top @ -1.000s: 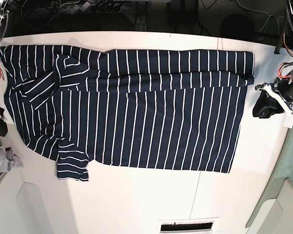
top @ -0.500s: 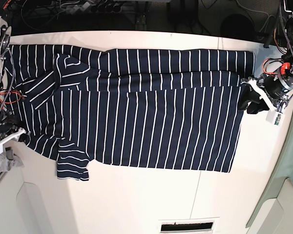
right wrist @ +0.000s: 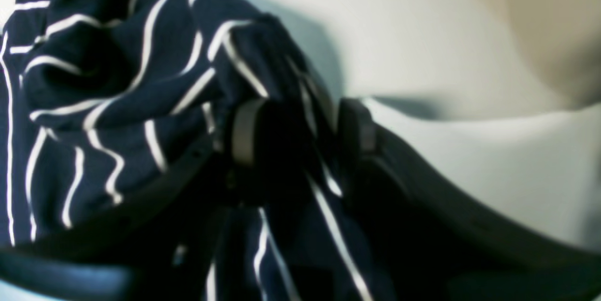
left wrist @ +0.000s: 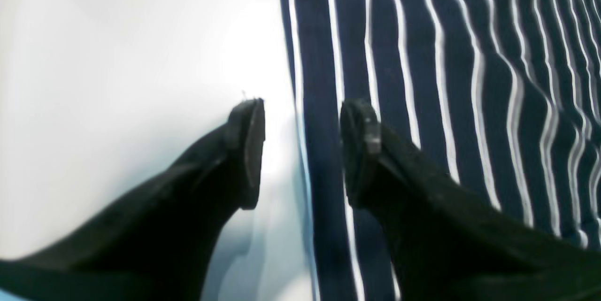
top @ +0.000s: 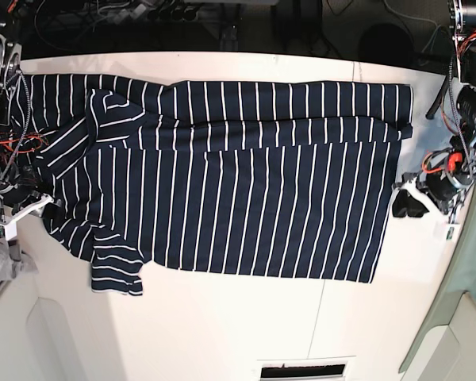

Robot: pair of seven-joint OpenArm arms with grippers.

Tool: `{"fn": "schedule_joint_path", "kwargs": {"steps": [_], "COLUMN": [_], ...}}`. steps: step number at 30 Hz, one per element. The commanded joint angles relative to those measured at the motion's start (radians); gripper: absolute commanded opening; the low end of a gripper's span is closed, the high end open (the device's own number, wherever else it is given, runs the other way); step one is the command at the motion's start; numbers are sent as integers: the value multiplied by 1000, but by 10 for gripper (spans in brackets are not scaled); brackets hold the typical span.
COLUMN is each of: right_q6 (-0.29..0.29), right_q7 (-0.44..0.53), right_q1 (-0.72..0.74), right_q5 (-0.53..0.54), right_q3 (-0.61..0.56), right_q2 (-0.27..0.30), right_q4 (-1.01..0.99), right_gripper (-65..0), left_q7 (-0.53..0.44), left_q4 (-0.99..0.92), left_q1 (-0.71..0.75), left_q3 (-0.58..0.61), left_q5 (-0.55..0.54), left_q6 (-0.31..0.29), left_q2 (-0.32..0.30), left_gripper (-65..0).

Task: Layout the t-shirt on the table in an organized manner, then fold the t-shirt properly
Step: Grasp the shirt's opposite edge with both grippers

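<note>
The navy white-striped t-shirt point(top: 246, 182) lies spread across the white table point(top: 222, 317), its top long edge folded over and a sleeve sticking out at the lower left. My left gripper point(top: 408, 202) hovers at the shirt's right edge. In the left wrist view the left gripper point(left wrist: 300, 118) is open, one finger over the bare table point(left wrist: 117, 57) and the other over the t-shirt point(left wrist: 422, 57). My right gripper point(top: 49, 210) is at the shirt's left edge. The right wrist view shows the right gripper point(right wrist: 296, 122) part open around bunched t-shirt fabric point(right wrist: 117, 80).
A small grey cloth point(top: 0, 266) lies at the table's left edge. Cables and dark gear point(top: 166, 12) run behind the back edge. A thin seam point(top: 321, 317) and a vent slot point(top: 301, 369) mark the front. A pale green surface point(top: 468, 278) borders the right side.
The left gripper moved down along the shirt's right edge and spread its jaws wider. The right gripper came in from the left and moved down to the shirt's left edge.
</note>
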Motion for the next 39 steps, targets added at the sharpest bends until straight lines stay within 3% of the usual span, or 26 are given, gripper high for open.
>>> {"fn": "schedule_joint_path", "kwargs": {"steps": [1,3,5,9,13,23,28,30,32,33,36,39], "right_q6": [2,2,2,2,2,2,5,24,29,28,29,58], "right_q7": [-22,-22,-27,-26,-26,-25,-12,6,8,8,7,-9], "right_q1": [12,2,-13,-37,-51,-64,-64,-64,-64,-64,-64,-64], "right_q5": [-5,-5,-10,-9,-8,-8,-8,-9,-8,-8,-8,-9], "right_q3": [0,0,0,0,0,0,0,0,0,0,2,12], "right_q2": [10,11,11,11,11,11,11,12,14,16,20,24], "right_q4": [6,6,6,7,8,9,19,33,60,77,137,200], "right_gripper": [-408,-408,-408,-408,-408,-408,-426,-508,-630,-650,-650,-650], "left_q7": [-46,-91,-99,-139,-172,-205,-223,-235,-234,-233,-211,-165], "left_q4": [-21,-91,-154,-281,-413,-471,-471,-471,-464,-460,-443,-422], "left_q1": [-58,-114,-168,-264,-344,-350,-350,-351,-351,-351,-351,-350], "left_q3": [17,61,91,101,101,103,103,103,103,103,103,103], "left_q5": [-14,0,2,36,105,157,183,209,208,208,181,143], "left_q6": [-6,2,63,117,215,214,213,212,159,117,28,26], "left_q2": [-18,-16,-6,39,90,153,167,163,154,149,136,124], "left_gripper": [-361,-361,-361,-361,-362,-377,-647,-650,-650,-650,-650,-650]}}
